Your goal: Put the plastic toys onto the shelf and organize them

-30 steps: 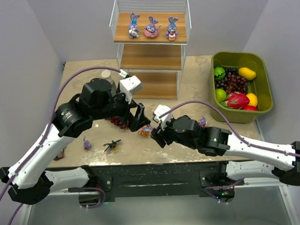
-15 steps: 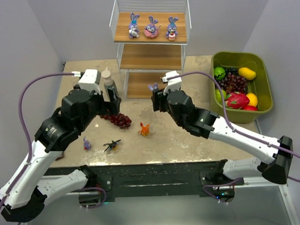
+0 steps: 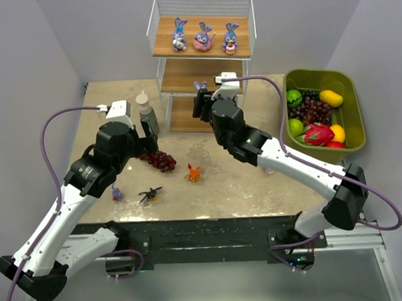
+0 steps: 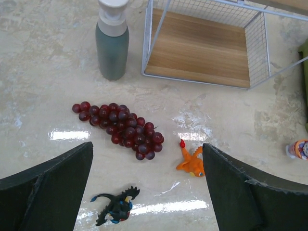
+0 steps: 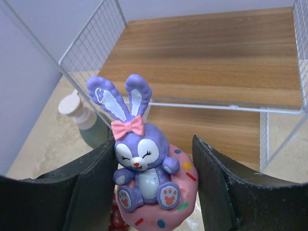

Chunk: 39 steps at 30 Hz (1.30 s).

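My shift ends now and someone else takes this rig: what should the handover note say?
Right pincer: shut on a purple bunny, held just in front of the shelf.
Left pincer: open, empty, above the table.
Done: three bunnies on the top board.
To do: shelve the held bunny, then the orange creature, black bug, small purple figurine and one more toy, all on the table.
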{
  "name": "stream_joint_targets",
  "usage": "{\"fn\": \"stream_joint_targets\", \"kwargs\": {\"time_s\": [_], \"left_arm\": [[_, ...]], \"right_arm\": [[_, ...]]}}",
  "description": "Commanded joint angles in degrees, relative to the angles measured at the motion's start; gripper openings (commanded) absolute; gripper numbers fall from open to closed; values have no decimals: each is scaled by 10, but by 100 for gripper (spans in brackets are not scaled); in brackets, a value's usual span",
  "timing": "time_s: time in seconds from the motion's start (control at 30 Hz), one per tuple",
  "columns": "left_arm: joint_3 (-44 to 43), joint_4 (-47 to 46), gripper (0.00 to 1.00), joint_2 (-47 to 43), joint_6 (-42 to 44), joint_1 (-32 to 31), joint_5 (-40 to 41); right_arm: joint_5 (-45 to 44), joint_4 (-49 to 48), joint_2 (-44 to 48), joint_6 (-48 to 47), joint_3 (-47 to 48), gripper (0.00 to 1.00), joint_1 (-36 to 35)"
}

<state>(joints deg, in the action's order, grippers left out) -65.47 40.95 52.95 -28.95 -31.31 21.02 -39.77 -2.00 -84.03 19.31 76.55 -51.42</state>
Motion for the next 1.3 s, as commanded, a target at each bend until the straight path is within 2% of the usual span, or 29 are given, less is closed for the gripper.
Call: {"fn": "stream_joint_targets", "kwargs": {"time_s": [0.0,0.27,0.5,0.77,0.9,1.1,1.27], "left_arm": [[45,-74,100,-38,-12,4,-23],[129,-110,100,-113,-15,4,-6],[218,-164,100,-173,-19,4,-15],[226,-154,100,-202,-4,4,6],[227,-153,100,-200,6,4,-8],[229,-143,99,-209,6,5,11],[229,-141,99,-206,11,4,17]], "right_arm": [[-55,-128,-2,14,22,0,2],[-54,-280,-25,35,-43,0,14],[-85,-279,-27,89,-48,0,13],[-103,-262,-103,67,18,0,18],[-87,-293,-146,55,25,0,29],[-61,-332,-233,36,72,0,44],[-54,-353,-256,28,89,0,45]]}}
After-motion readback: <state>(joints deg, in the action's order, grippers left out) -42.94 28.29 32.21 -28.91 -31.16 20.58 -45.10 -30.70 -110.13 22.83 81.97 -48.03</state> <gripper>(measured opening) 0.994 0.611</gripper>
